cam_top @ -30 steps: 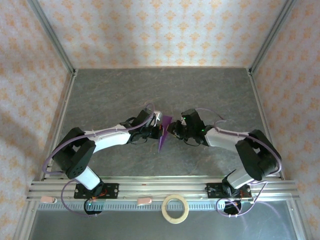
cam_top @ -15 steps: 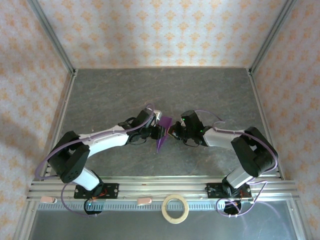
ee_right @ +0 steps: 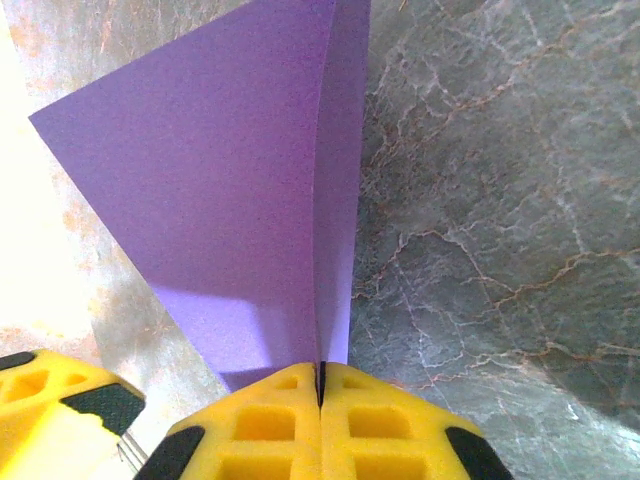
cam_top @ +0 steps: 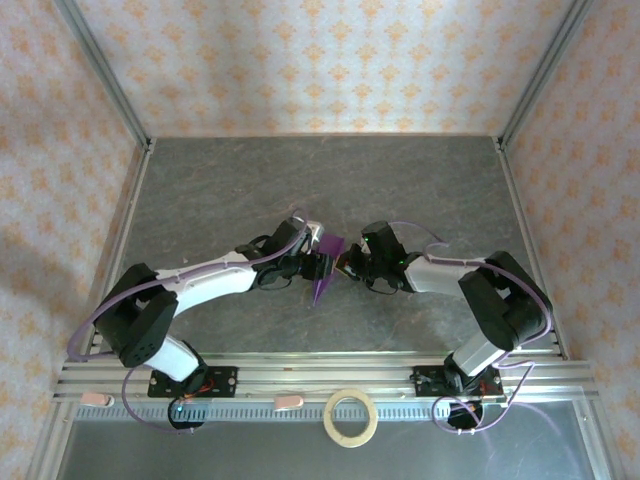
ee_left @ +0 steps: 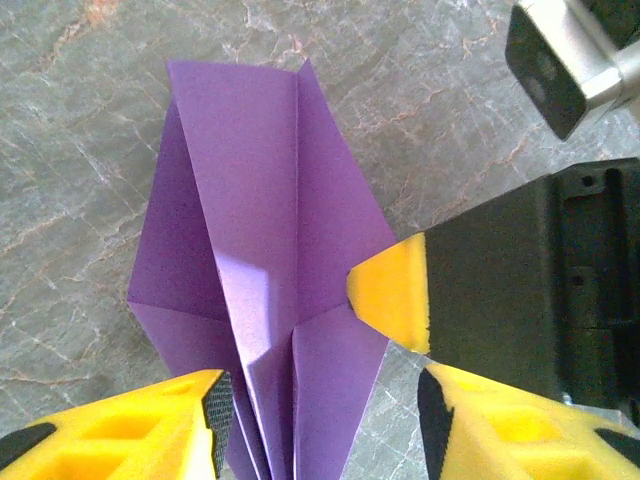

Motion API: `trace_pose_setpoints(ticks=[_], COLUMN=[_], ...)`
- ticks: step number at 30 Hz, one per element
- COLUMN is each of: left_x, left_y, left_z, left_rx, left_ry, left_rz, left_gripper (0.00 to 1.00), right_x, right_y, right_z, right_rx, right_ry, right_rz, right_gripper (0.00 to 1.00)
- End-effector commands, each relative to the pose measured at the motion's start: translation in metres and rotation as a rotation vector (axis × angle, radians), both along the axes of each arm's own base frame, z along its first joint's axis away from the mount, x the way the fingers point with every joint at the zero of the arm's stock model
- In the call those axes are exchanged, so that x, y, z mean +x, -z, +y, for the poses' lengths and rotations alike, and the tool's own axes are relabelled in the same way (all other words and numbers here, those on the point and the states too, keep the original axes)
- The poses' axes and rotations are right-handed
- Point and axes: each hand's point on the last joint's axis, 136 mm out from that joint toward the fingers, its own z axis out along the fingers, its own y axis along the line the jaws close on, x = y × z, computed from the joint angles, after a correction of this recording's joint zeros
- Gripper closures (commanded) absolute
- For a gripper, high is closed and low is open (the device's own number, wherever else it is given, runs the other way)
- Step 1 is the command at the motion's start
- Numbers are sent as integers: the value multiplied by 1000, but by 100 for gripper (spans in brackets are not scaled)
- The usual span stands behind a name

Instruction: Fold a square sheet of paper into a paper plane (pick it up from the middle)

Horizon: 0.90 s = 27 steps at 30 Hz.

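The square sheet of paper is now a narrow purple paper plane (cam_top: 325, 268) with a central ridge, standing on edge at mid-table between both arms. My right gripper (ee_right: 320, 385) is shut on one edge of the plane (ee_right: 230, 190); in the left wrist view one of its yellow fingertips (ee_left: 392, 296) presses on the plane's (ee_left: 260, 200) right side. My left gripper (ee_left: 325, 430) is open and straddles the lower layers: the left pad lies close beside the folds, and bare table shows before the right pad. From above, the left gripper (cam_top: 316, 264) and the right gripper (cam_top: 346, 262) face each other across the plane.
The grey marbled tabletop (cam_top: 300, 180) stretches behind the arms to patterned walls and metal corner posts. A tan tape ring (cam_top: 351, 417) lies on the near rail between the two arm bases.
My left gripper has opened and let go of the plane. My right gripper has closed on its edge. Both arms have shifted slightly, and the plane has stayed between them.
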Motion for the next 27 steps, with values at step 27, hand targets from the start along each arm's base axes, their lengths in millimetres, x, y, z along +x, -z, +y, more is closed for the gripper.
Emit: trace_pose_setpoints(ticks=[27], left_x=[-17], left_y=[58], left_z=[-7], left_rx=[74], left_ry=[97], left_rz=[127], left_gripper=[65], right_x=[-5], right_y=[12], right_z=[1], right_rx=[-3], right_ry=[-19], right_rz=[17], right_gripper=[98])
